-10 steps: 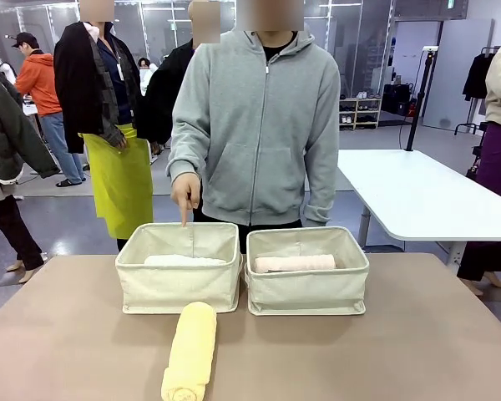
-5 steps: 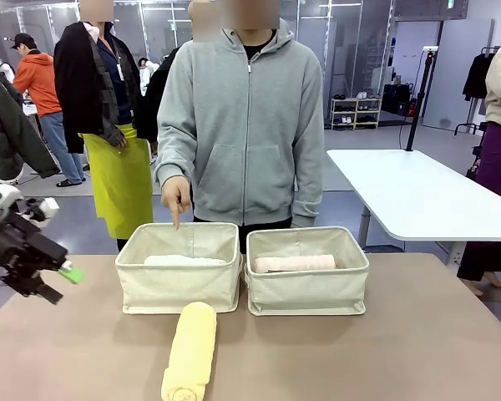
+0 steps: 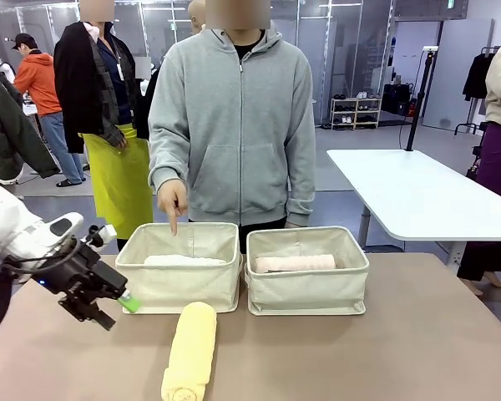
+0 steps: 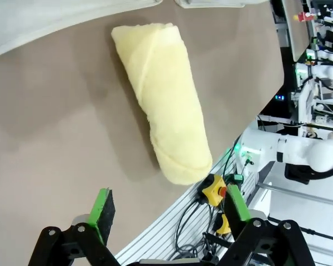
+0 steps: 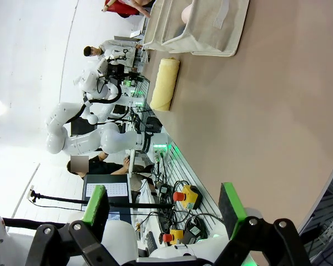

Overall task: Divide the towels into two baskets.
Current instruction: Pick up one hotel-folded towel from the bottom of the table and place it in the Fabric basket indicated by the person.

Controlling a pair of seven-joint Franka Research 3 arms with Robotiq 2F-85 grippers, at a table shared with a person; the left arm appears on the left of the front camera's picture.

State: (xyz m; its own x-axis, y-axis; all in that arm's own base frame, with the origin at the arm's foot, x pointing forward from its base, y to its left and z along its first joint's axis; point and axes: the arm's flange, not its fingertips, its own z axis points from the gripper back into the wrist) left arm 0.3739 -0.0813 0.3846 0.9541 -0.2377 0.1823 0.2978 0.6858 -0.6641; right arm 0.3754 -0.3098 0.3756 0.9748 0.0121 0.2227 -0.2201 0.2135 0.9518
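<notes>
While person's hand (image 3: 173,199) points, left claw (image 3: 108,306) hovers wide-jawed nr yellow towel (image 3: 190,351).

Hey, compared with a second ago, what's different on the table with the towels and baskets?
The left arm has swung in from the robot's left; its left gripper now hangs open near the yellow towel, gripping nothing. The person's hand has drifted slightly left, still pointing down into the left basket. Unchanged: yellow towel on the table, white towel in the left basket, pink towel in the right basket.

Brown table (image 3: 417,342), white table (image 3: 417,196) behind, yellow-green apron (image 3: 121,180)
</notes>
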